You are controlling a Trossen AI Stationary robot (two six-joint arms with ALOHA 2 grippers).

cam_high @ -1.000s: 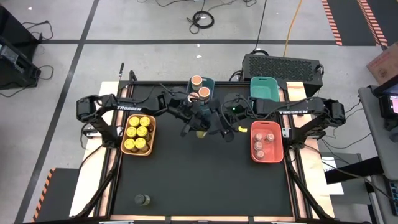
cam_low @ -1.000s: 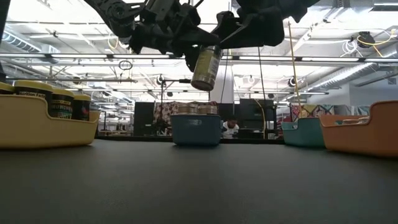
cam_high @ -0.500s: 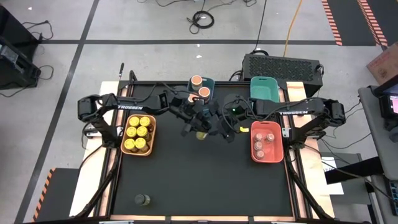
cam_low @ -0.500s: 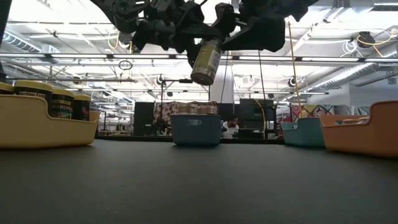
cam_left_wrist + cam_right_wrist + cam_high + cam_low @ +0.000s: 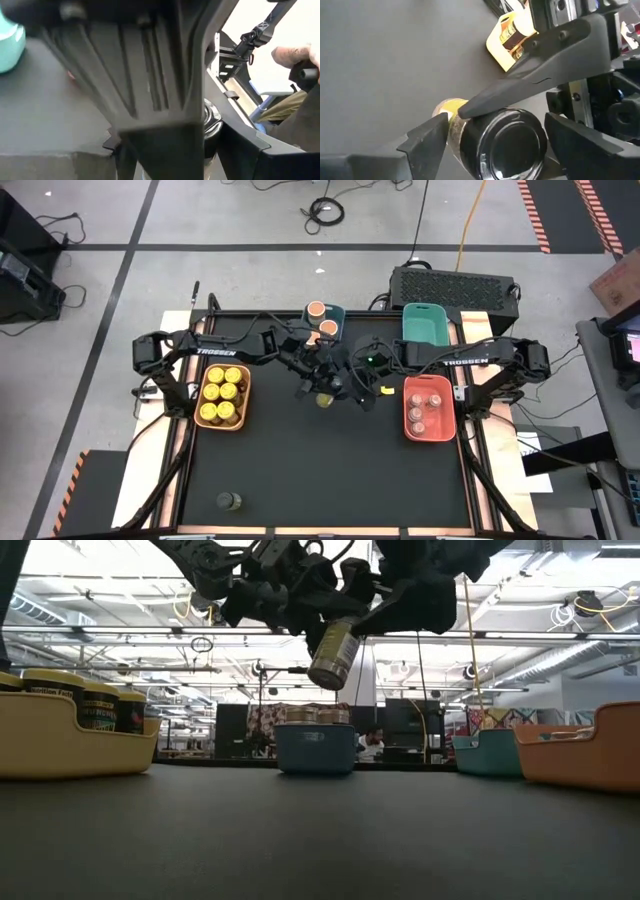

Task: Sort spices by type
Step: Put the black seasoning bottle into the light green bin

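A small spice jar (image 5: 333, 655) with a dark end and a yellowish body hangs tilted high over the table's middle. My left gripper (image 5: 318, 376) is shut on it. My right gripper (image 5: 346, 385) meets it from the table's right and is open, its fingers (image 5: 427, 137) standing on either side of the jar's dark end (image 5: 505, 142). Another dark olive jar (image 5: 229, 500) lies on its side near the table's near left corner. My left gripper pinches the jar between its two fingers; one finger (image 5: 530, 75) lies across the jar's side (image 5: 485, 117) just behind the dark end. The fingers come slanting down from the table's left. The jar is lifted clear, tilted, its dark end up and leaning right.
A yellow bin (image 5: 243, 392) of yellow-lidded jars sits at the left. A blue bin (image 5: 338, 312) with peach-topped jars and a teal bin (image 5: 424, 320) sit at the far edge. A red bin (image 5: 447, 408) of pinkish-topped jars is at the right. A person's hand (image 5: 295, 55) shows beyond the table.
Both grippers have stayed together above the table's middle with the jar aloft and tilted. My right gripper has rolled a little about the line it points along.
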